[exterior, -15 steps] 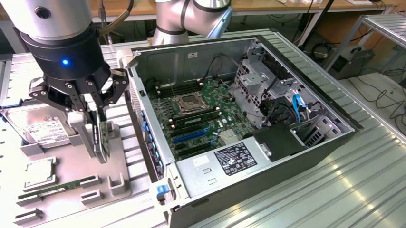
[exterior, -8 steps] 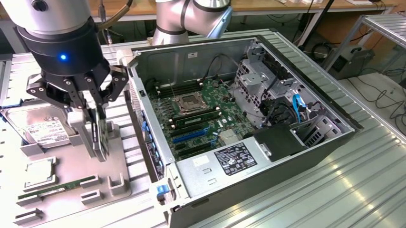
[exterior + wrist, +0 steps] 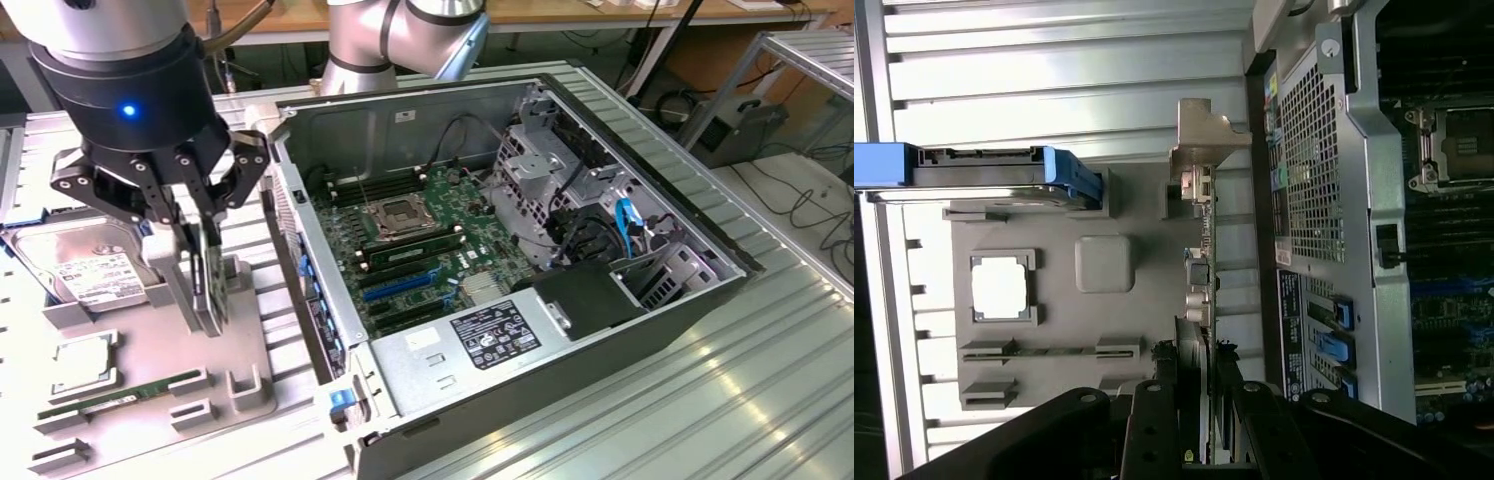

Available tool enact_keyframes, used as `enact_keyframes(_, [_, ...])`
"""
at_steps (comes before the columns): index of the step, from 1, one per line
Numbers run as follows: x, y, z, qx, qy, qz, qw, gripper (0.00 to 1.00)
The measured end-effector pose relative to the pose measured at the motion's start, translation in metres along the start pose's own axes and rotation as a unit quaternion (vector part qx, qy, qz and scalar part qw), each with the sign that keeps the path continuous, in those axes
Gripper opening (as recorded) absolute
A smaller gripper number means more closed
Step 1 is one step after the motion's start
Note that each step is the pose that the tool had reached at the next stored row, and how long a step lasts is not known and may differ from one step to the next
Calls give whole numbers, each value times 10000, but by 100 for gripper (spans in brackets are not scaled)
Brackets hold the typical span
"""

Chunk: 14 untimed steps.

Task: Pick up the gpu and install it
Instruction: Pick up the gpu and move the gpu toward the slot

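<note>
A: Biggest thing — the open computer case (image 3: 614, 335), on the exterior view's right.
B: And to its left?
A: Gray fixture (image 3: 147, 400), hard drive (image 3: 87, 270) at its far end. The gripper (image 3: 203, 262) is clamped on the gpu (image 3: 210, 300) — thin, dark, upright on edge at the fixture. The wrist view adds its beige bracket (image 3: 1204, 135)

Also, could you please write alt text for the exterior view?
The robot's gripper is closed on a thin dark graphics card standing on edge in a grey parts tray, beside an open computer case on the exterior view's right. A hard drive also sits in the tray.
</note>
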State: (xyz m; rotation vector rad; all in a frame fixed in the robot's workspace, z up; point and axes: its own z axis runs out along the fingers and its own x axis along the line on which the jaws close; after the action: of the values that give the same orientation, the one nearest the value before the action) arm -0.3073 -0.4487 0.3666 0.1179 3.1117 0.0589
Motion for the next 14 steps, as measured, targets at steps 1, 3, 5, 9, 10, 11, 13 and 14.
enact_keyframes(1, [0,0,-8,0,0,0,10000,26])
enact_keyframes(3, [-1,1,-23,0,0,0,10000,26])
enact_keyframes(5, [-1,1,-38,0,0,0,10000,26])
enact_keyframes(9, [-2,3,-68,0,0,0,10000,26])
enact_keyframes(10, [-2,3,-81,0,0,0,10000,26])
enact_keyframes(11, [-2,3,-87,0,1,0,10000,26])
enact_keyframes(13, [-2,4,-98,0,0,0,10000,26])
enact_keyframes(14, [-3,4,-103,0,0,0,10000,26])
